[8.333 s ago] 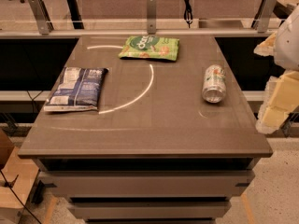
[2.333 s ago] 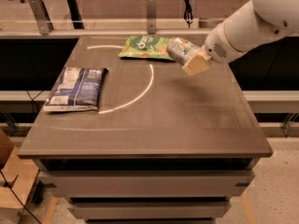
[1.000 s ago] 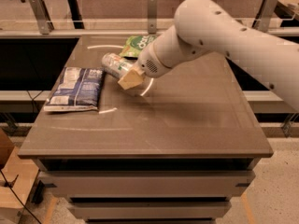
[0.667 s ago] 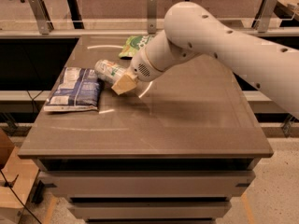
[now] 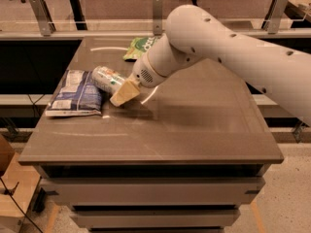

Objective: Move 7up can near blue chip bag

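Observation:
The 7up can [image 5: 106,77], silver-white with green and red marks, lies tilted on its side in my gripper [image 5: 118,89], low over the table's left part. Its free end is right beside the blue chip bag [image 5: 74,93], which lies flat near the left edge. I cannot tell whether the can touches the bag or the table. My white arm [image 5: 228,52] reaches in from the right across the table and covers part of the back.
A green snack bag [image 5: 139,46] lies at the back of the brown table [image 5: 184,130], partly hidden by my arm. A white arc [image 5: 148,95] is reflected on the tabletop. Metal posts and a rail stand behind the table.
My gripper has carried the can from the right side, past the green bag, leftward and down to the blue chip bag's right edge.

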`<state>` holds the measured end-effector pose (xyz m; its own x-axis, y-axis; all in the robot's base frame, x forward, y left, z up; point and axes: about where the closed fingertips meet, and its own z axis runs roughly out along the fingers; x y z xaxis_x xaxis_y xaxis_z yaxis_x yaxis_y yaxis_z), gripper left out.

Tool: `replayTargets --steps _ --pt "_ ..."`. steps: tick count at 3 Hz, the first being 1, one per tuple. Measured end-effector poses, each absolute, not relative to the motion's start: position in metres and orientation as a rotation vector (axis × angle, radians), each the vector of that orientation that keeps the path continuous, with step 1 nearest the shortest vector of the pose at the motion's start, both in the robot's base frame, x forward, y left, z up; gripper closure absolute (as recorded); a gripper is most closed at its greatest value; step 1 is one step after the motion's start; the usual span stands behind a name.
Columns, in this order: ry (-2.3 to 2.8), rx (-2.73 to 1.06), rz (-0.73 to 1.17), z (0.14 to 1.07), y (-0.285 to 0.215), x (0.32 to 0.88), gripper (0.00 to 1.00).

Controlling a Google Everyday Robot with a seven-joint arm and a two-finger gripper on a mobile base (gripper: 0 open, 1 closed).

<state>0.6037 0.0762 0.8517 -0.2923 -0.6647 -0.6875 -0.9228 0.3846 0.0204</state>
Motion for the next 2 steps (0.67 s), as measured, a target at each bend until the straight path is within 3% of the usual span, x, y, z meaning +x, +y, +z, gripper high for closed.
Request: replayTargets --steps 1,2 --pt "2.053 -1.362 0.567 0.8511 0.0778 0.6031 0.0" --pt "2.053 -1.362 0.568 0.8511 0.0779 0.603 0.0"
